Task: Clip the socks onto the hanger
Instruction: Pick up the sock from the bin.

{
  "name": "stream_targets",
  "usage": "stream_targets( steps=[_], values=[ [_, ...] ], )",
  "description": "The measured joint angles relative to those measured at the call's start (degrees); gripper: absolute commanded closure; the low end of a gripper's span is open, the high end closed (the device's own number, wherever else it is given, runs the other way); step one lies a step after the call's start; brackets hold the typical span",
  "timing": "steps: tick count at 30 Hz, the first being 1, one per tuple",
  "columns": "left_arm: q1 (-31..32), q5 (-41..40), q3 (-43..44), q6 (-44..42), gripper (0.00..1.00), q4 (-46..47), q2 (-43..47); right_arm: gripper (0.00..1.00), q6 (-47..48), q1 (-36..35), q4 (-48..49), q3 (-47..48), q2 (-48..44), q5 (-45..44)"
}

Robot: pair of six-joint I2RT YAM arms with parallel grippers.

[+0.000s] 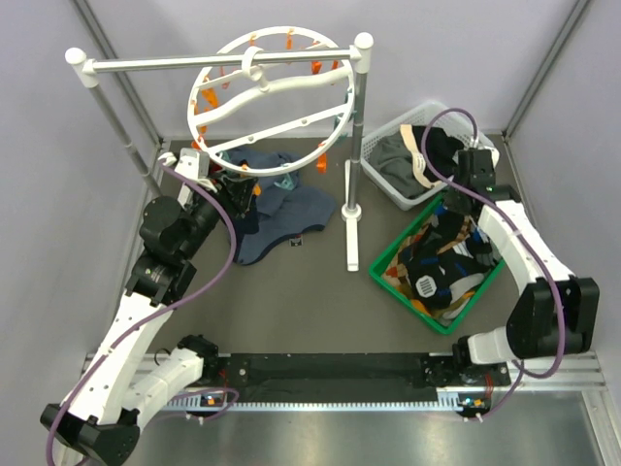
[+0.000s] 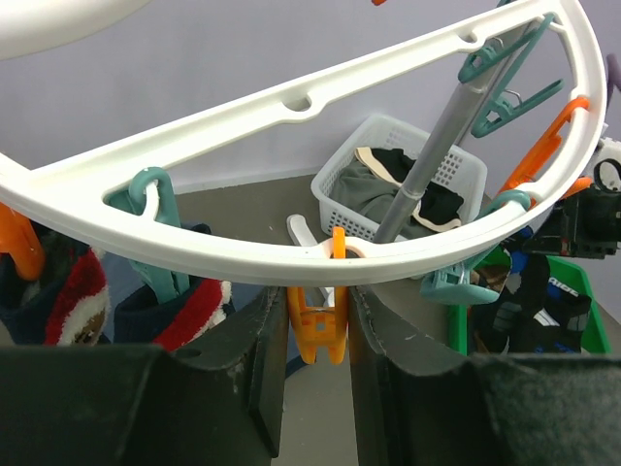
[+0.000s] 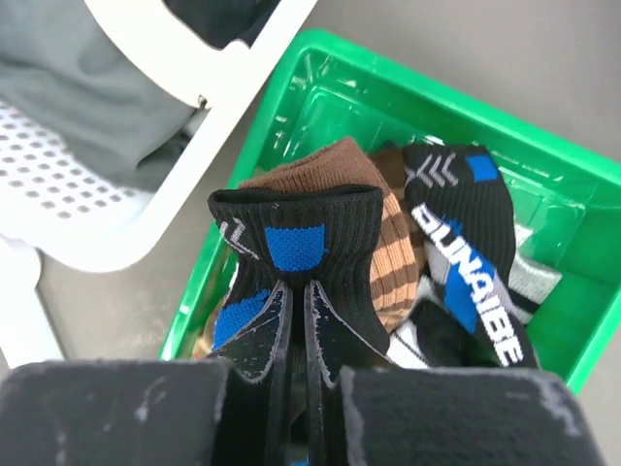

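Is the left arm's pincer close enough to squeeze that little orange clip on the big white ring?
Probably yes. The left pincer already has one finger on each side of the small orange plastic clip hanging under the round white plastic hanger, and the clip sits between them.

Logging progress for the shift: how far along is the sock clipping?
Done: two red-and-white-cuffed socks hang from an orange and a teal clip on the hanger. In hand: the right pincer pinches a black-and-blue sock over the green bin; the left pincer straddles an orange clip. Left: more socks in the bin.
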State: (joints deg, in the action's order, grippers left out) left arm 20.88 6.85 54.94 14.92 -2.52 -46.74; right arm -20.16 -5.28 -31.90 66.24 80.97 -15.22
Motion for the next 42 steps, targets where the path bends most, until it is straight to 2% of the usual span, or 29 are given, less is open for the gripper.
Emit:
stream_targets(
  steps=[4, 6, 11, 15, 19, 27, 36, 42],
  values=[
    [-0.2, 0.5, 0.0, 0.2, 1.00, 0.0, 0.0, 0.94, -0.4, -0.1, 0.5, -3.3, -3.1, 3.1],
    [-0.4, 0.9, 0.0, 0.2, 1.00, 0.0, 0.0, 0.89, -0.9, -0.1, 1.1, -5.3, -3.6, 4.6],
    [-0.5, 1.3, -0.1, 0.5, 1.00, 0.3, 0.0, 0.78, -2.1, -0.2, 1.0, -11.3, -3.5, 6.6],
    [-0.6, 1.5, -0.3, 0.8, 1.00, 1.1, 0.0, 0.75, -2.1, -0.2, 1.2, -12.3, -2.7, 7.0],
    [-0.7, 1.6, -0.3, 1.1, 1.00, 1.3, 0.0, 0.77, -2.1, -0.2, 1.4, -12.3, -2.4, 7.4],
    [-0.9, 2.2, -0.3, 1.5, 1.00, 1.4, -0.2, 0.96, -1.8, -0.2, -0.1, -12.3, -3.3, 8.0],
    [-1.0, 2.6, -0.3, 1.6, 1.00, 1.6, -0.4, 0.95, -0.8, -0.7, -5.5, -13.4, -12.4, 9.4],
    [-1.0, 2.8, -0.3, 1.7, 1.00, 1.7, -0.4, 0.83, 0.2, -1.1, -8.5, -12.4, -17.3, 11.0]
  ],
)
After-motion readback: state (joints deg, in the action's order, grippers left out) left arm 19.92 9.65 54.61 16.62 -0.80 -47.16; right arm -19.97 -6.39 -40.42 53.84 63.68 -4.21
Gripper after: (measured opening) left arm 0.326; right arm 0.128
